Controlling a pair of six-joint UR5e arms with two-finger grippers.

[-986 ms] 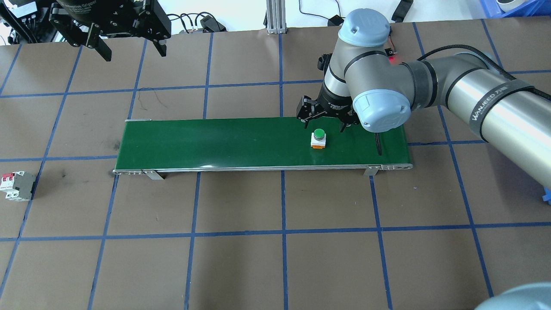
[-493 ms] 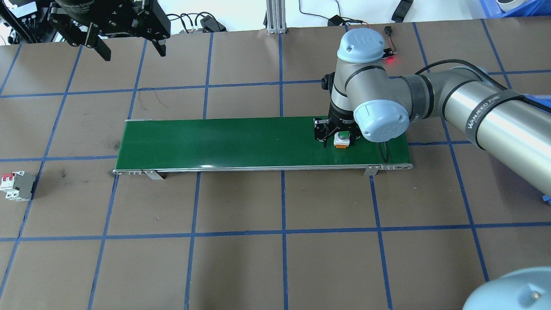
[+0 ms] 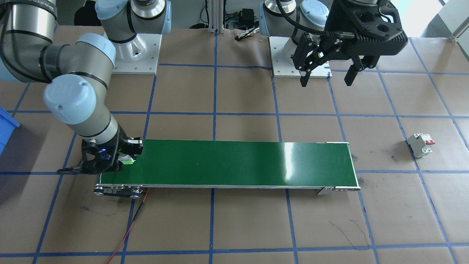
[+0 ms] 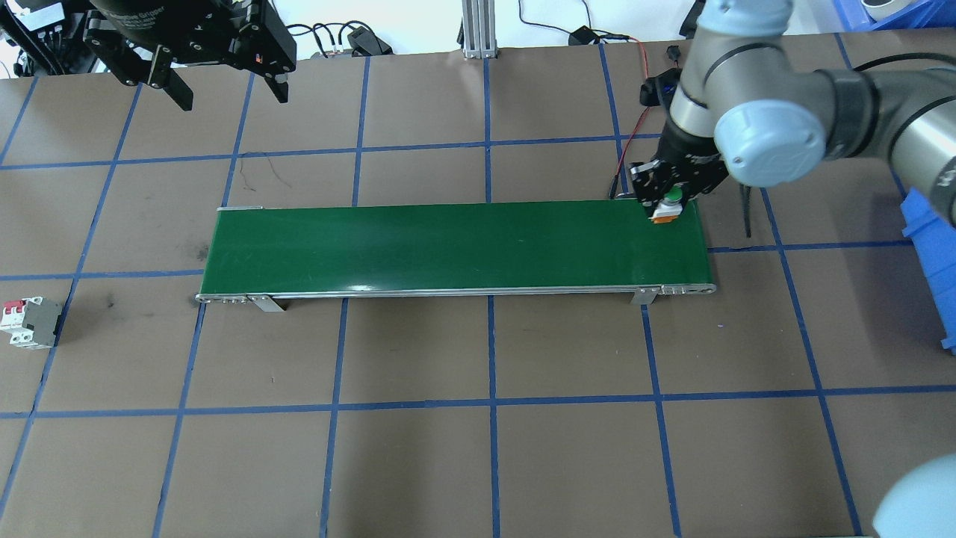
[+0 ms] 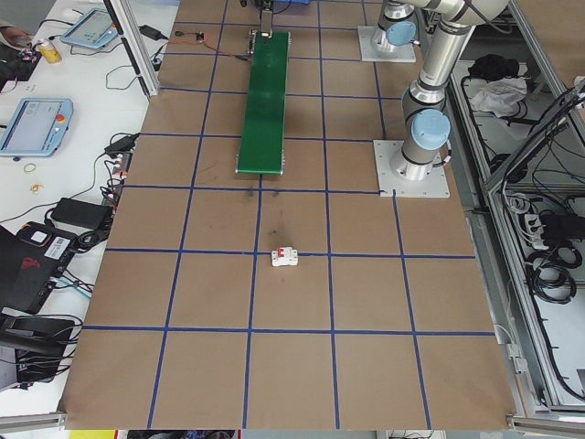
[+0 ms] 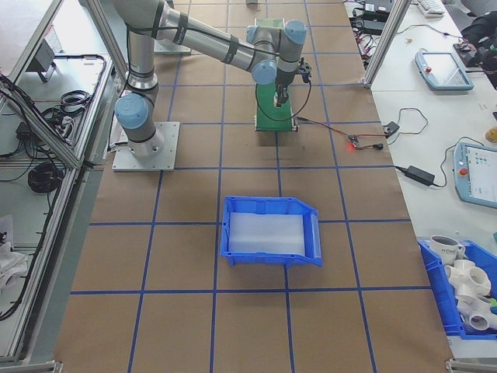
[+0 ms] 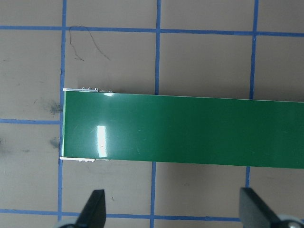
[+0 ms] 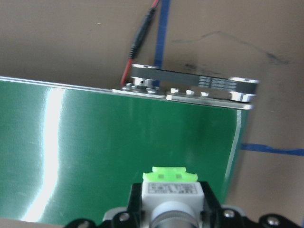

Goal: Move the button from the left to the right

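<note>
Gripping button w/ right gripper over conveyor belt right end, left gripper jaws wide, empty, circuit breaker far left.

Both arms were silver tubes with pale blue joint caps, each on a white square base plate fixed with screws. The grippers were black, with angular bodies and tapered fingers. A black cable ran along one arm.
</note>
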